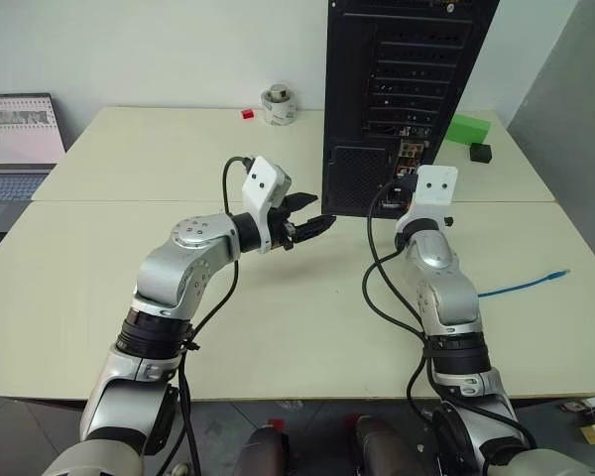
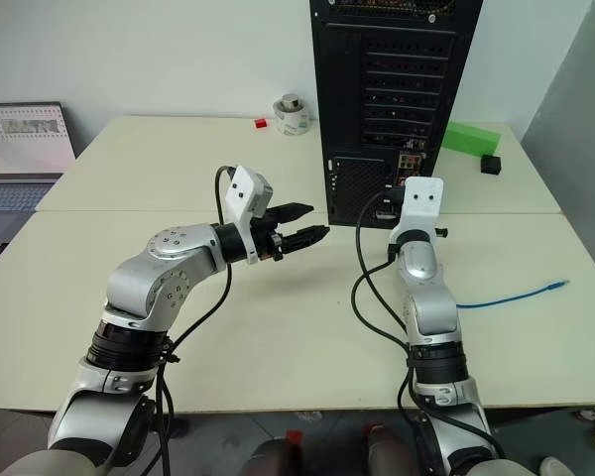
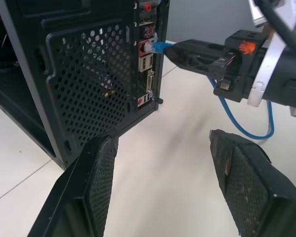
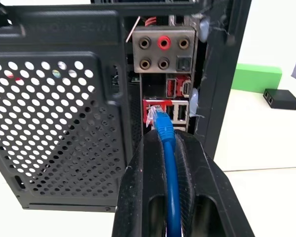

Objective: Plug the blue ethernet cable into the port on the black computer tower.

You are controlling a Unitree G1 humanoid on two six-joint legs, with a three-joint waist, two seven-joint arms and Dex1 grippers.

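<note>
Right of frame centre, the right gripper (image 4: 168, 143) pinches the cable (image 4: 170, 168), its plug at the tower's (image 4: 59, 123) port. The left gripper (image 1: 309, 214) hangs spread beside it.

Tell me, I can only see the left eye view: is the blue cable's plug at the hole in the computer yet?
Observer: Yes. In the right wrist view the right hand is shut on the blue ethernet cable just behind its clear plug. The plug's tip is at a red-rimmed port on the black computer tower. I cannot tell if it is fully in.
Operator: What's above that hole?
Observer: A block of round sockets, with a red one in the middle of its top row.
</note>
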